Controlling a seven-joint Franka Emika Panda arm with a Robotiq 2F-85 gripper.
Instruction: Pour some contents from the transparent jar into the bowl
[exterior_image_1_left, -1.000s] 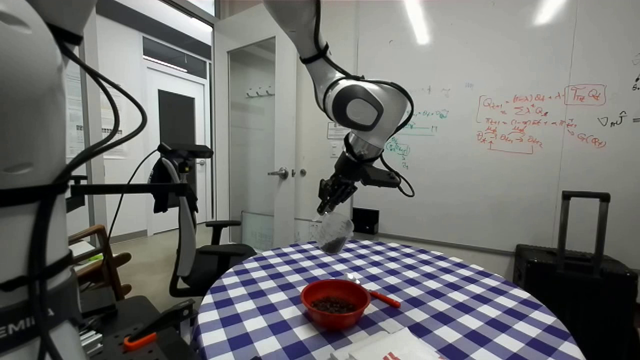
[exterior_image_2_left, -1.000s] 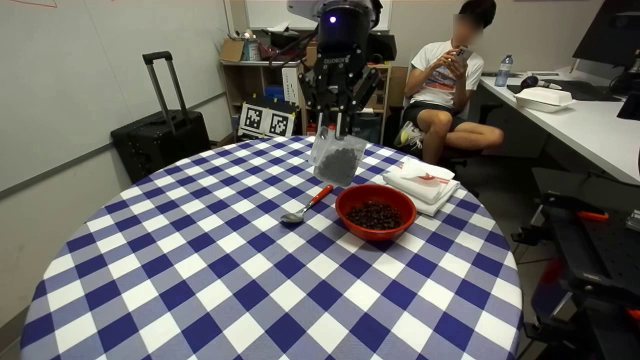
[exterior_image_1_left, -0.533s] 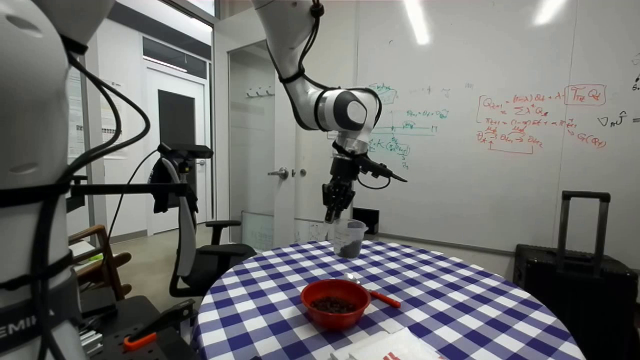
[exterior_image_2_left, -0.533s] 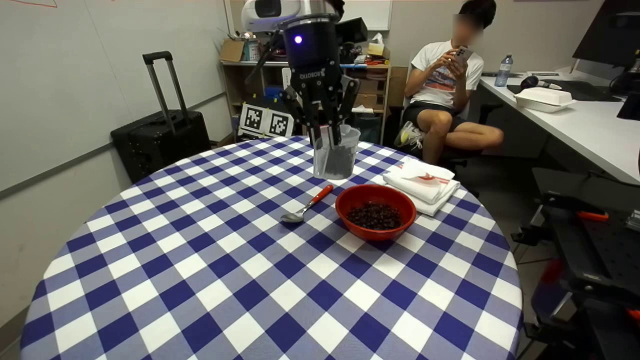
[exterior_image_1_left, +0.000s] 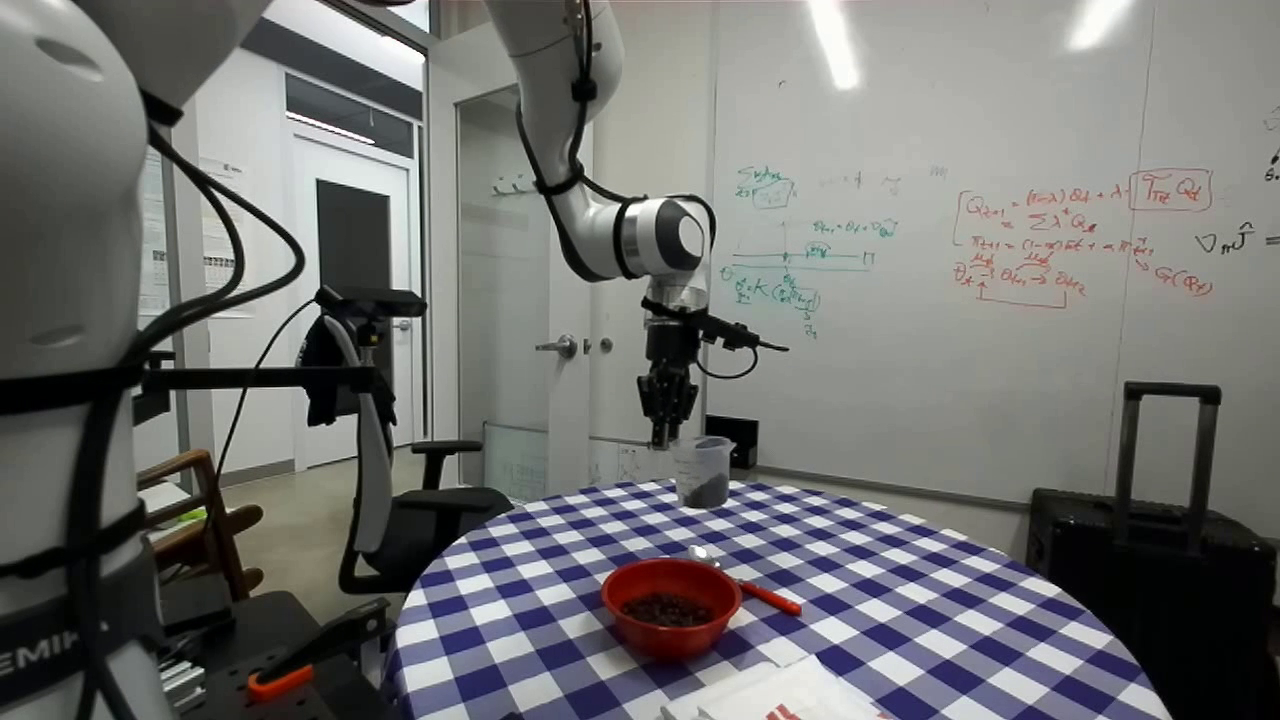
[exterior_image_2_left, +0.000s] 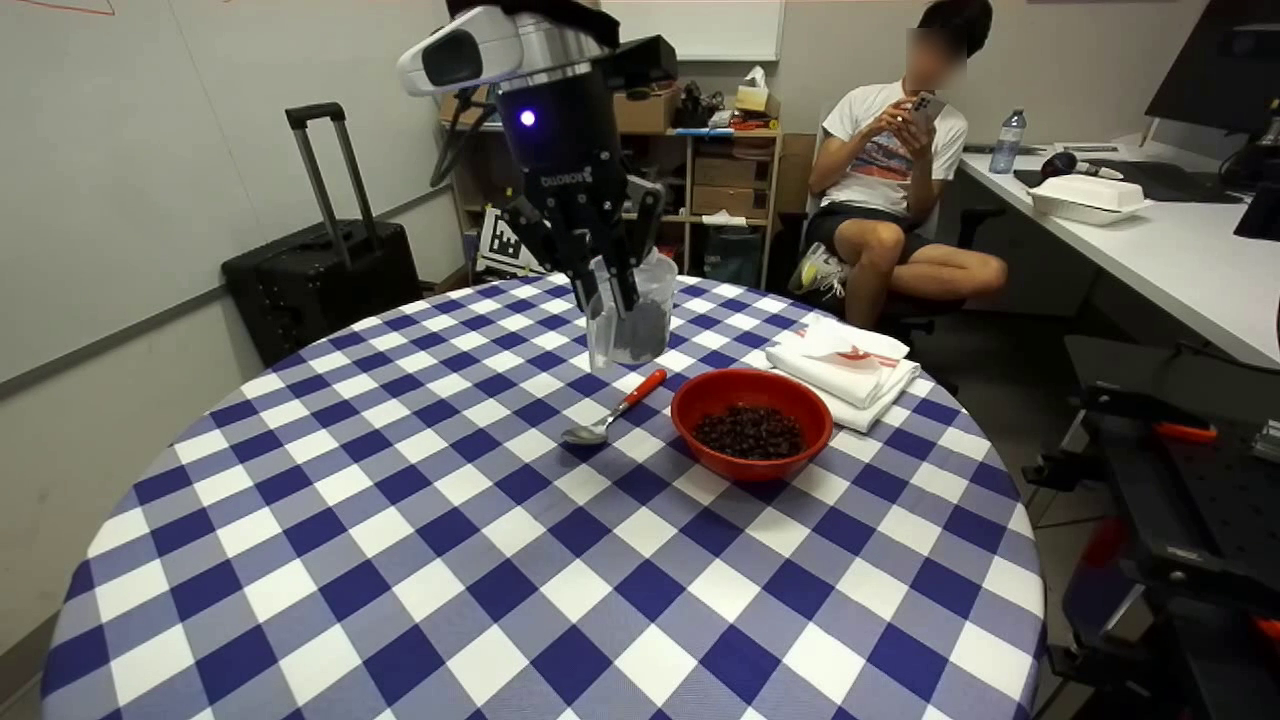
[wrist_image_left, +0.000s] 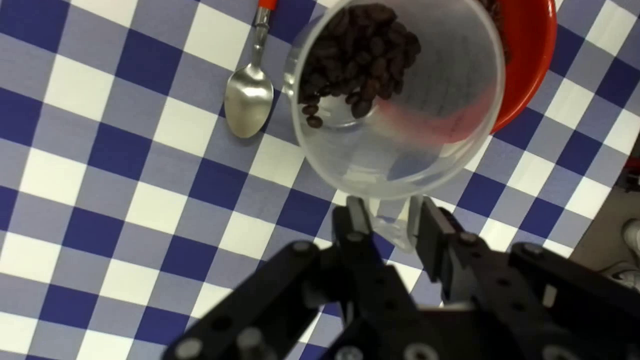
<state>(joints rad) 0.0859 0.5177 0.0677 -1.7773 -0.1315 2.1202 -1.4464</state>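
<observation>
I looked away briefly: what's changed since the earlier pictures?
The tool kept hold of the transparent jar, carried it left in an exterior view, away from the red bowl, and turned it from tilted to nearly upright. The red bowl, spoon and folded cloth stayed put.

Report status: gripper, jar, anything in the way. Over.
Gripper closed on transparent jar, held aloft. Dark beans inside, more in bowl. Spoon beside bowl, likely no hindrance at this height.

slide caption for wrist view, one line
Claw holds the transparent jar by its handle, dark beans inside; spoon on checked cloth, red bowl partly hidden.
</observation>
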